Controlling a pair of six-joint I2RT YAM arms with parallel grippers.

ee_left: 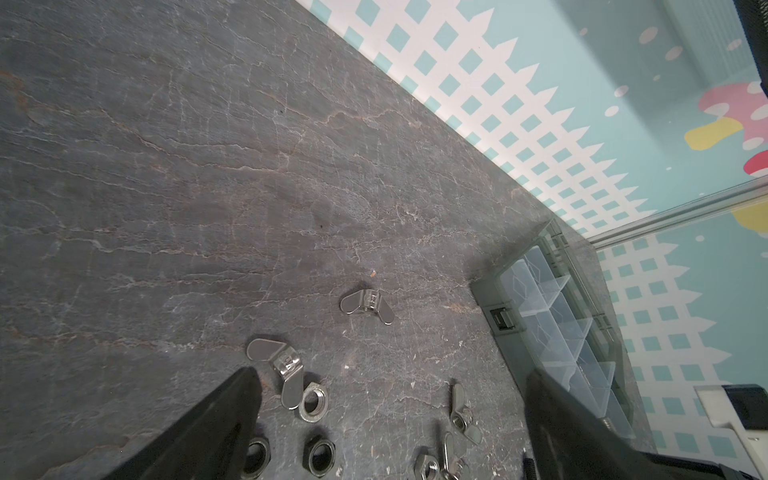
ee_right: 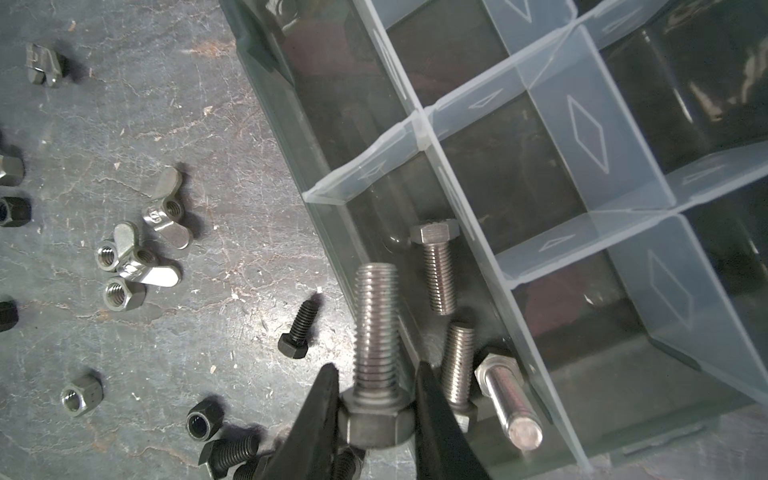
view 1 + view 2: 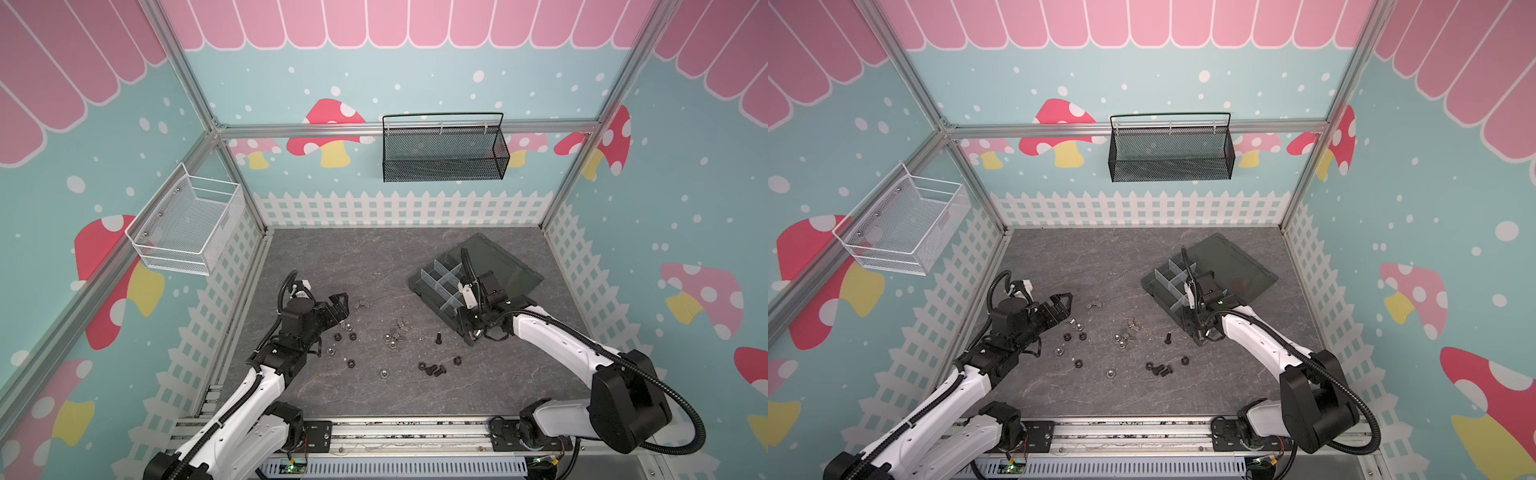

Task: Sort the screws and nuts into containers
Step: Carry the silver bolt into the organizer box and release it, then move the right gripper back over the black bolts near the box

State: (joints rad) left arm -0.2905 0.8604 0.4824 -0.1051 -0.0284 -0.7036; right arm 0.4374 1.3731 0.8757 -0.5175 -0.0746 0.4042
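The right tool (image 2: pixel 376 401) is clamped on the hex head of a silver screw (image 2: pixel 376 324). The screw's shank points straight away from the tool and sits over the near wall of the organizer box (image 2: pixel 291 137). Just past that wall lies the compartment (image 2: pixel 386 199) holding three silver screws (image 2: pixel 438 266), so the drop probably needs only a short shift inward. The left tool (image 3: pixel 341 308), jaws apart and empty, hovers by loose nuts (image 3: pixel 352 336) on the bench (image 3: pixel 332 257), well apart from the box.
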